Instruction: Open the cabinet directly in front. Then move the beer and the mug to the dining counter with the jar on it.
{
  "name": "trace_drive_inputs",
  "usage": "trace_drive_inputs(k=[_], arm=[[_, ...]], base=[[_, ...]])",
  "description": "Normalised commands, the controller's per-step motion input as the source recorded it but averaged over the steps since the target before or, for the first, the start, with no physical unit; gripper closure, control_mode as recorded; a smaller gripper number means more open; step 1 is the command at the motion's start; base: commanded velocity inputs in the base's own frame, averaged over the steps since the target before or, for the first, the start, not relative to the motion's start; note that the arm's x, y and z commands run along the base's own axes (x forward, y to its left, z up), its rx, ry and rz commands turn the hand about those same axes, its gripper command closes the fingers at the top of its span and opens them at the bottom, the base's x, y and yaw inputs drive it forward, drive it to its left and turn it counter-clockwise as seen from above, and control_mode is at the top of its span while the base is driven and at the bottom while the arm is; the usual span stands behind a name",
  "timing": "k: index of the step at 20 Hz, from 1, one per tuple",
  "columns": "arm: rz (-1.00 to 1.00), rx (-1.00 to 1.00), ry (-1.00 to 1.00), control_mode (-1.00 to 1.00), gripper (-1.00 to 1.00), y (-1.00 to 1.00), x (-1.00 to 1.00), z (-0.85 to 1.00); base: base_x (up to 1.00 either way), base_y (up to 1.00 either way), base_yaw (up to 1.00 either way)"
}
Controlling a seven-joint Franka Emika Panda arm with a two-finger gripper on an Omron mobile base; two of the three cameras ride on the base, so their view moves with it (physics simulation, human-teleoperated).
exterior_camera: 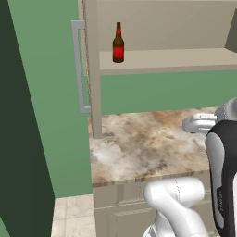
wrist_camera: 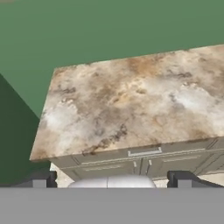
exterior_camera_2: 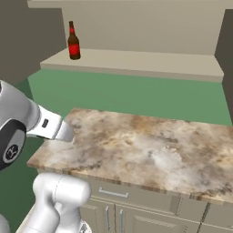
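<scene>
Up on the open beige wall cabinet's (exterior_camera: 95,69) shelf stands 1 slim brown beer bottle (exterior_camera: 118,44); gripper (wrist_camera: 112,180) jaws wide, empty. Next, I'd guess: reach up, grab it.

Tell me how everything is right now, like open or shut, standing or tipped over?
cabinet: open, left door swung out.
beer: standing upright on the cabinet shelf, capped.
gripper: open, holding nothing, over the marble worktop.
drawers under the worktop: shut.

glossy glass beer (exterior_camera: 118,44), mottled marble worktop (exterior_camera_2: 150,150)
</scene>
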Motion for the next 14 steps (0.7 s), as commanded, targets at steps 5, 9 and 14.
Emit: trace_drive_inputs(k=[5,9,14], arm=[[0.02,-0.11,-0.16,-1.00,-1.00,0.00,0.00,0.38],[0.07,-0.10,-0.21,-1.00,-1.00,0.00,0.00,0.26],[0.16,-0.03,-0.23,-1.00,-1.00,0.00,0.00,0.32]], base=[[0.00,0.00,0.00],[0.00,0.00,0.00],[0.00,0.00,0.00]])
